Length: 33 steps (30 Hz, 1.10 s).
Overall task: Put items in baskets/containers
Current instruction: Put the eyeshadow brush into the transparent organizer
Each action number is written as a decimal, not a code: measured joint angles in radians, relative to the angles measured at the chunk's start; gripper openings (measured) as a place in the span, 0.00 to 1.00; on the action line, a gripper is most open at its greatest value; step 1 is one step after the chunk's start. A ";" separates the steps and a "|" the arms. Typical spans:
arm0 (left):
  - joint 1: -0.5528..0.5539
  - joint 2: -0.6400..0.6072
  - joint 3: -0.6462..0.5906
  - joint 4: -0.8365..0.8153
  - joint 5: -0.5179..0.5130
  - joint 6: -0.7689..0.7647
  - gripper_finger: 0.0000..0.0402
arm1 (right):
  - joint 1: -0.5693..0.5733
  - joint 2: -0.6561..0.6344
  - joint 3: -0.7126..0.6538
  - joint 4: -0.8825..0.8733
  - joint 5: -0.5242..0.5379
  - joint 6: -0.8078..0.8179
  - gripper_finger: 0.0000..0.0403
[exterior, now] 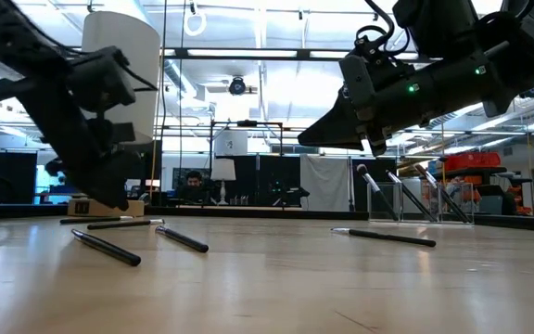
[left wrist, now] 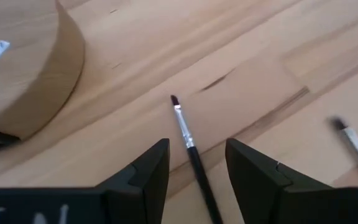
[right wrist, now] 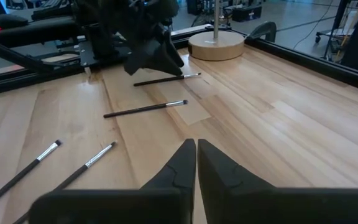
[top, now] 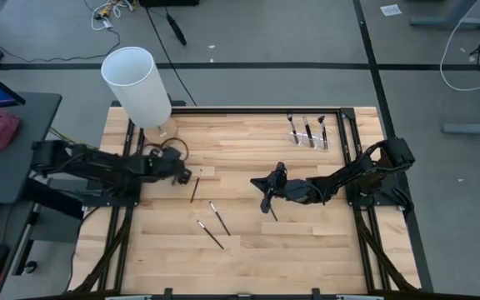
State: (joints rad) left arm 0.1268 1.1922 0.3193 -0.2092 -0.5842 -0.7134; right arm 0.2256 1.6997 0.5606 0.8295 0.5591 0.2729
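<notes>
Several thin dark brushes lie flat on the wooden table: one (top: 195, 190) next to my left gripper, two (top: 219, 218) (top: 209, 234) nearer the front, one (top: 272, 212) below my right gripper. My left gripper (left wrist: 196, 163) hovers open at the table's left; its fingers stand on either side of a brush handle (left wrist: 188, 140) that lies on the wood beneath, touching nothing. My right gripper (right wrist: 196, 163) hangs shut and bare above the table's middle (top: 261, 185). The clear holder (top: 308, 133) at the far right has three brushes (exterior: 378, 190) leaning in it.
A tall white cylinder (top: 136, 83) on a round wooden base (left wrist: 23, 68) stands at the far left, close behind my left gripper. A black frame (top: 248, 109) runs along the table's edges. Bare wood lies between the brushes and the holder.
</notes>
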 joint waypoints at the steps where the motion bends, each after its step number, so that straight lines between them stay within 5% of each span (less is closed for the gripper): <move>1: 0.000 0.025 0.014 -0.020 -0.005 0.000 0.41 | 0.000 0.000 0.000 0.000 0.000 0.000 0.05; 14: 0.000 0.153 -0.045 0.123 -0.053 -0.124 0.54 | 0.000 0.000 0.000 -0.002 -0.002 0.003 0.05; 18: -0.001 0.151 -0.082 0.178 -0.035 -0.143 0.43 | 0.001 0.000 0.000 -0.003 -0.001 0.003 0.05; 26: -0.039 0.150 -0.160 0.305 -0.044 -0.151 0.05 | 0.015 0.000 0.000 -0.002 -0.001 -0.022 0.05; 33: -0.046 0.129 -0.158 0.307 -0.023 -0.090 0.03 | 0.060 -0.049 0.001 -0.024 -0.001 -0.047 0.05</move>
State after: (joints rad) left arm 0.0804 1.3215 0.1615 0.0978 -0.6075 -0.8038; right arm 0.2852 1.6509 0.5613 0.8052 0.5577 0.2256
